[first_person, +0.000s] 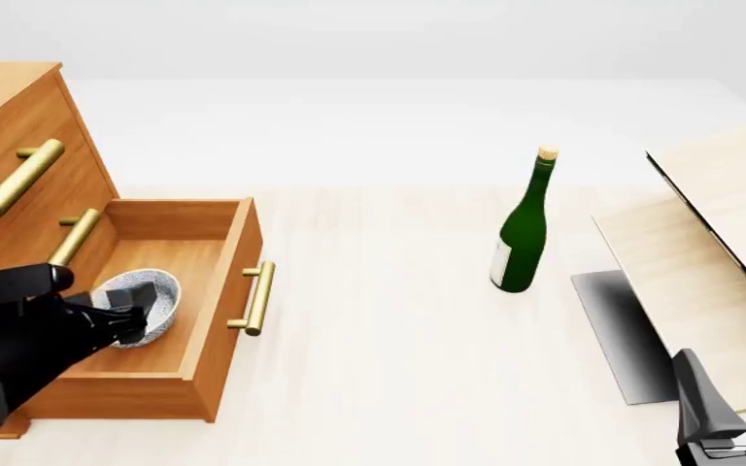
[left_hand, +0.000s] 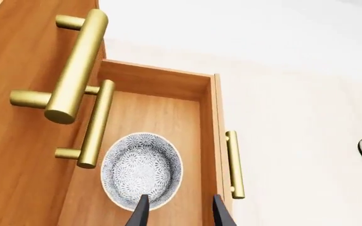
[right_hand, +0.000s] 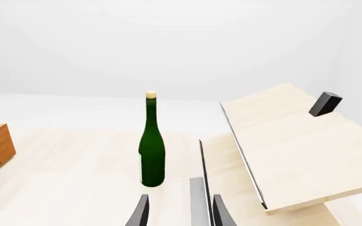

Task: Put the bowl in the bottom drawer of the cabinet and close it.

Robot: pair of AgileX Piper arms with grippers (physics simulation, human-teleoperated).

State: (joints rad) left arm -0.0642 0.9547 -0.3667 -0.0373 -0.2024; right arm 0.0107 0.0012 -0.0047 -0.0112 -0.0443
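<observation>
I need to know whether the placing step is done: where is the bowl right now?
In the front view the bowl sits on the left, inside the open bottom drawer of the cabinet, with the left gripper at its near rim.

1. The cabinet [first_person: 11,146] is smooth orange-brown wood with a satin look.
2. Its handles [left_hand: 77,66] are polished brass-coloured metal bars.
3. The bowl [left_hand: 142,170] inside the bottom drawer [first_person: 224,311] looks like glazed ceramic, white with fine grey speckles.
4. The bottle [first_person: 523,233] right of the cabinet is glossy green glass.
5. The table [first_person: 387,369] is pale matt wood.
</observation>
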